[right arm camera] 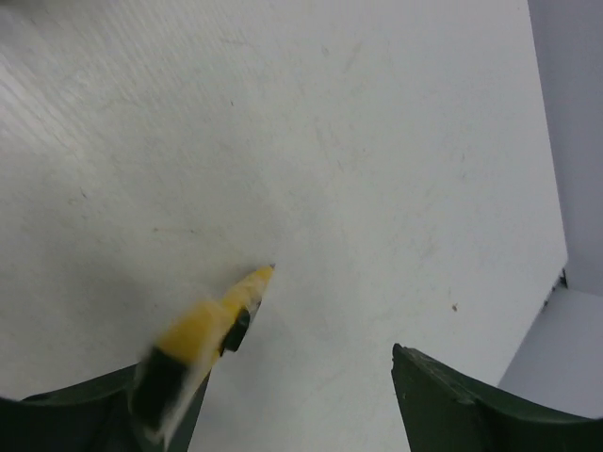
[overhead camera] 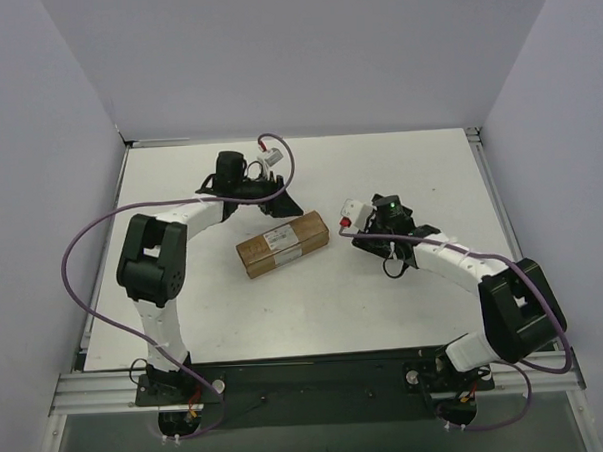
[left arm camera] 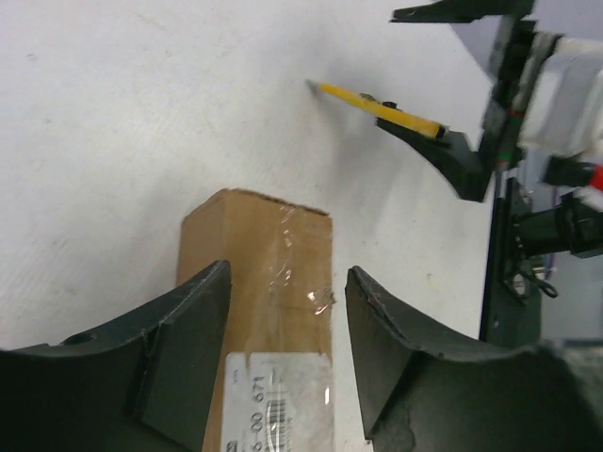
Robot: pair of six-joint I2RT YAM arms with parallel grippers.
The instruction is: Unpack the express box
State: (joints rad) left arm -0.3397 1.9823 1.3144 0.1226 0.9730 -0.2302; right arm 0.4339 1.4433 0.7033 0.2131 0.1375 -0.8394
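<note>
"The express box [overhead camera: 282, 243], where does it lie?" asks the first.

"Flat on the white counter [overhead camera: 384, 292], near its middle in the top view. Its long axis runs from about 8 o'clock to 2 o'clock. The brown carton has its white label [overhead camera: 283, 236] facing up, and the left wrist view shows clear tape [left arm camera: 303, 282] across the end of its top face."

"And the left gripper [left arm camera: 287, 282]?"

"It is at the box's 12 o'clock in the top view. From its own camera, the jaws stand apart, one on each side of the carton's width. The right one shows a sliver of counter between itself and the box. The left one overlaps the carton's edge, and whether it touches cannot be told."

"What about the right gripper [right arm camera: 292, 377]?"

"It is at the box's 3 o'clock, near the box but apart from it. Its jaws are spread wide and clamp nothing."

"So where is the utility knife [right arm camera: 203, 341]?"

"The yellow and black knife leans against one jaw only, the one at 7 o'clock in the right wrist view. It looks blurred there, and its tip points down at the bare counter toward 1 o'clock. Whether the tip touches the surface cannot be told."
</note>
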